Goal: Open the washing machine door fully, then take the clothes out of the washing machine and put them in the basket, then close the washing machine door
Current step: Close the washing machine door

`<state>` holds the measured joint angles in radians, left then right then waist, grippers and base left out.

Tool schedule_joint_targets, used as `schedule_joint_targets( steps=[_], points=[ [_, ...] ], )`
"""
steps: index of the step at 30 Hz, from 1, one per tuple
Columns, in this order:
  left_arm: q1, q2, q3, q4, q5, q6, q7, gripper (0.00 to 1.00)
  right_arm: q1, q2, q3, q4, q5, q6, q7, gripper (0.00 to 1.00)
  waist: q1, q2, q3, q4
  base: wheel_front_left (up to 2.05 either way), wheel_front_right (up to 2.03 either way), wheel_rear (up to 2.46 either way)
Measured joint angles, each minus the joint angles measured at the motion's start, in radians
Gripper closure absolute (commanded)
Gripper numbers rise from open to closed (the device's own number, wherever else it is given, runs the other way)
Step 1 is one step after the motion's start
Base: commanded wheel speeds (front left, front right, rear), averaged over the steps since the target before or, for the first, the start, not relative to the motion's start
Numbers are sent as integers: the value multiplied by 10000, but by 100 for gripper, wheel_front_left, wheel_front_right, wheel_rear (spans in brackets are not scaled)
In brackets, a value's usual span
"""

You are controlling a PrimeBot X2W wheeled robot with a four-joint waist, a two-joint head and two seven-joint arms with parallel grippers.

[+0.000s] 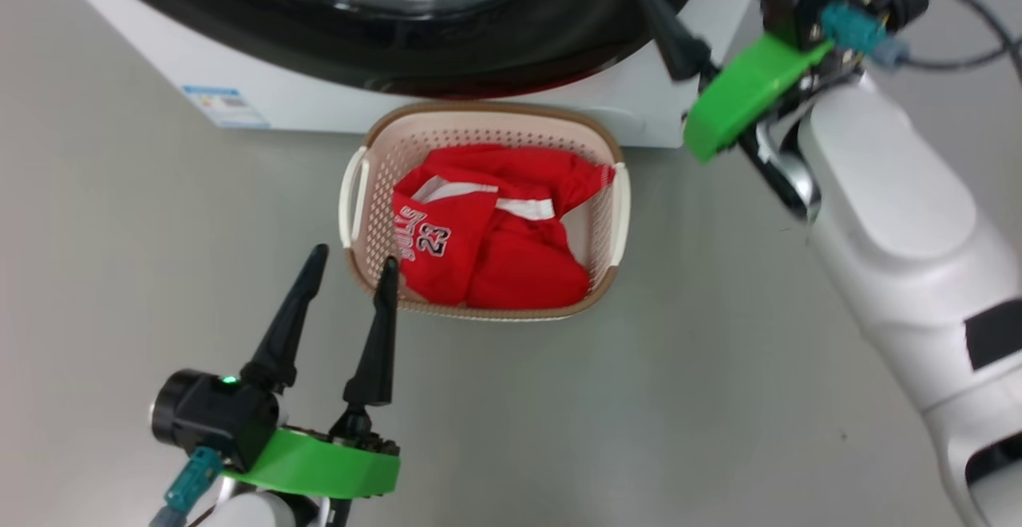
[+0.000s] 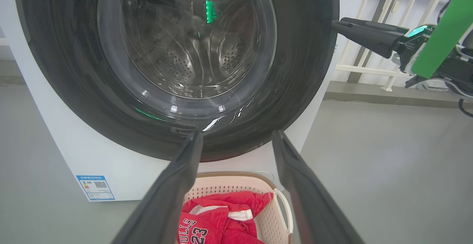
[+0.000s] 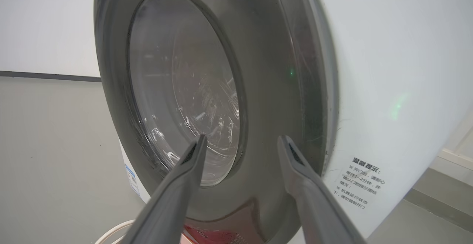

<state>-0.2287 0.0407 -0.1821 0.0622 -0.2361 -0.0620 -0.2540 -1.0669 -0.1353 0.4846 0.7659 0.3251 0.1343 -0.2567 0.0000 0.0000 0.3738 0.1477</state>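
Nearest, my left gripper hangs open and empty by the near corner of the basket, clear of the work, and that basket holds the clothes, red jersey bunched loosely inside. Beyond it the door sits flush against the machine, seemingly shut, with my right gripper spread open and empty at its rim, so I judge the job all but finished.
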Motion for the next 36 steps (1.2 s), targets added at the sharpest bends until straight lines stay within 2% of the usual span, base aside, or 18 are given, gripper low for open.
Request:
schedule_joint_targets(
  steps=[8,20,36],
  points=[
    [95,0,382,38,-44,-75,0,0,1756,153,-336,-736,-15,0,2,0,0,0,-622,-620,0,0,0],
    [862,0,894,23,-290,-104,0,0,4040,209,-1822,-1847,-121,0,2,0,0,0,-1775,-1570,0,0,0],
    [2000,79,1540,94,-38,-100,0,0,6981,-35,-2888,-3519,-209,0,2,0,0,0,-3267,-2322,0,0,0]
  ],
)
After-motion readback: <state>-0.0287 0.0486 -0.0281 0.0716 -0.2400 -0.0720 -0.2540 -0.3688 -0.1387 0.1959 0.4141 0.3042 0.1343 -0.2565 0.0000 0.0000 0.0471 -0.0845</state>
